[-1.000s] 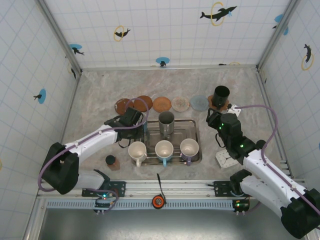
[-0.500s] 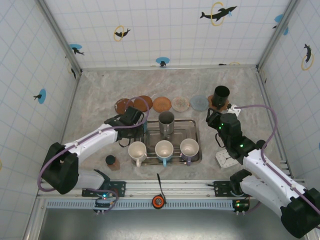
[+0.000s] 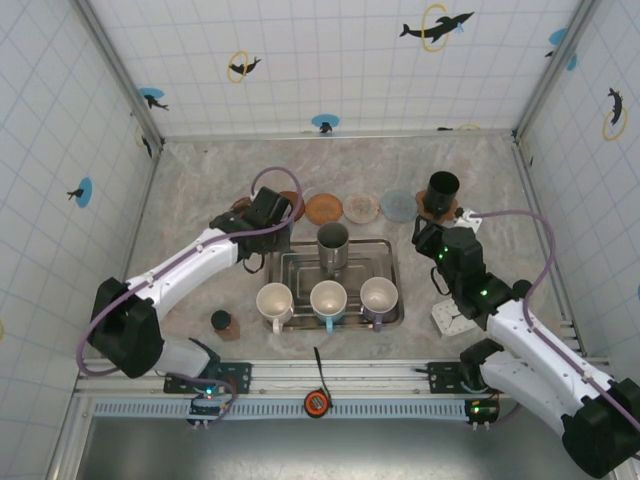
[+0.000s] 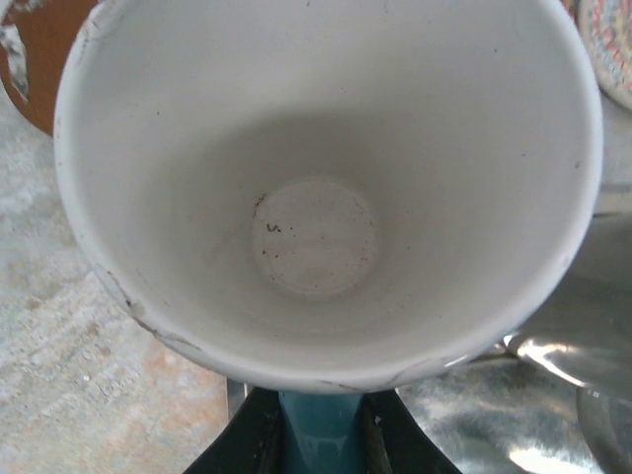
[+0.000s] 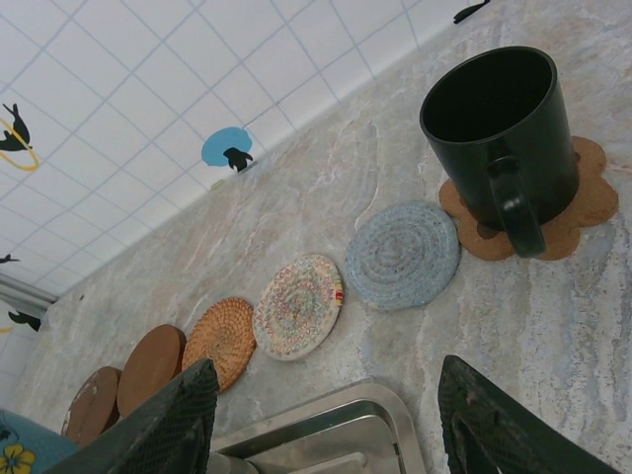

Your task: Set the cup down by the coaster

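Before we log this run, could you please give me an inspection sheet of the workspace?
Surface: marble table, no spill seen.
Job's things: coasters in a row beyond the tray; cup, white, held by its teal handle near the brown ones.
Clutter: tray holds a steel cup and three mugs; black mug on cork coaster; jar.
Grippers: left gripper shut on cup; right gripper open, empty.
Cables: purple cables along both arms, one looping above the left wrist.
Surroundings: tiled walls with dolphin stickers.
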Robot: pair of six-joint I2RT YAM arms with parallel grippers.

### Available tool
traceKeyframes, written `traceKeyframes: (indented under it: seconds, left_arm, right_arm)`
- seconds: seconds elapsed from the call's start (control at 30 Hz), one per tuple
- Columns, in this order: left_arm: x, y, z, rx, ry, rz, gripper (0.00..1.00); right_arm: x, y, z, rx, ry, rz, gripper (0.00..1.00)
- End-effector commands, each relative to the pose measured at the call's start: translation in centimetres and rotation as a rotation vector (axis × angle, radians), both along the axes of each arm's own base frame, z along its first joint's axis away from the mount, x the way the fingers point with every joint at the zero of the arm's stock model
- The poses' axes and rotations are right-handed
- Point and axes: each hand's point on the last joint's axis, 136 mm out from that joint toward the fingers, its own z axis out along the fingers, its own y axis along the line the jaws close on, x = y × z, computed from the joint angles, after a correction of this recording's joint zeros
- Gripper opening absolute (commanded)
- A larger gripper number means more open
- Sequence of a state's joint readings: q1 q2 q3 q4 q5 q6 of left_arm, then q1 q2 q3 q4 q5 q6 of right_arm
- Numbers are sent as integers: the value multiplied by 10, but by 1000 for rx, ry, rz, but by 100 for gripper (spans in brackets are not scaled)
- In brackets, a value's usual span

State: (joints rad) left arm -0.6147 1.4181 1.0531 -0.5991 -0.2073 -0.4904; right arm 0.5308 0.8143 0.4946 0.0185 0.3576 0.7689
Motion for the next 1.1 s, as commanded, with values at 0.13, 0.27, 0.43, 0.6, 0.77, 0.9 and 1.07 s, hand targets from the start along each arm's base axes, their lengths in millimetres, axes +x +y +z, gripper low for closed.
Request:
traceKeyframes:
  seconds: [0.13, 0.27, 0.43, 0.6, 0.77, 0.9, 1.07]
  left_arm:
    - [35, 1, 37, 71, -124, 13, 0]
    - [53, 2, 47, 53, -146, 28, 0]
    - [75, 16, 50, 9, -152, 68, 0]
    - [93, 37, 46, 1, -160, 123, 0]
    - [106, 53, 43, 35, -172, 167, 0]
    - [114, 60, 38, 24, -183, 186, 0]
    - [119, 69, 25, 20, -166, 204, 0]
  right_arm:
    - [-4, -6, 2, 19, -35, -8, 61]
    - [-4, -9, 1, 27, -35, -11, 61]
    - [-5, -13, -1, 40, -35, -14, 60]
    - [-5, -17, -4, 43, -31, -24, 60]
    - [-4, -18, -6, 44, -25, -25, 60]
    - [-2, -17, -9, 43, -16, -24, 60]
    - [0, -15, -13, 40, -5, -17, 59]
